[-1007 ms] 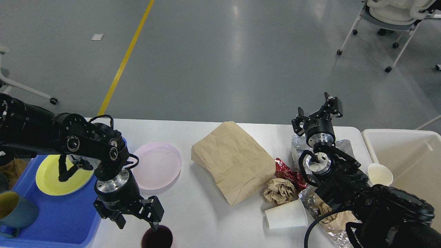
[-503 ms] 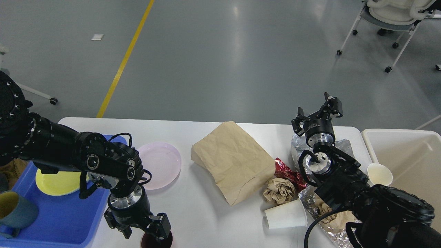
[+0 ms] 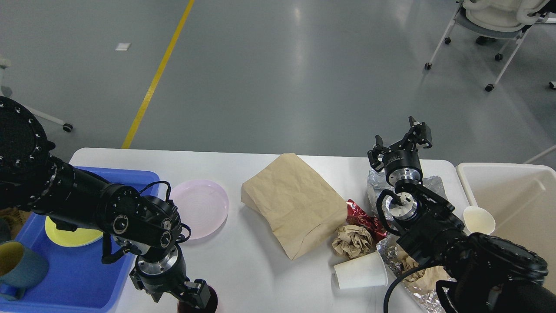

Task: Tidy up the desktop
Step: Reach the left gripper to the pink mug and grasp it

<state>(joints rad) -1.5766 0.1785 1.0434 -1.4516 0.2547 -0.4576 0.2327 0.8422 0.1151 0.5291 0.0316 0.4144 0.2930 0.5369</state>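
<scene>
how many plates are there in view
2. A pink plate lies on the desktop just right of the blue tray. A yellow plate sits in the tray, partly behind the left arm, which could hide more.

My desktop (image 3: pixel 260 269) carries a blue tray (image 3: pixel 82 282), pink plate (image 3: pixel 200 208), brown paper bag (image 3: pixel 295 202), crumpled paper ball (image 3: pixel 352 240), tipped white cup (image 3: pixel 360 271) (on its side) and foil (image 3: pixel 382 187).

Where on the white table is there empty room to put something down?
The desktop is bare between the pink plate and the brown paper bag, and along the far edge behind them. It is crowded on the right: crumpled paper, paper cup, foil.
</scene>
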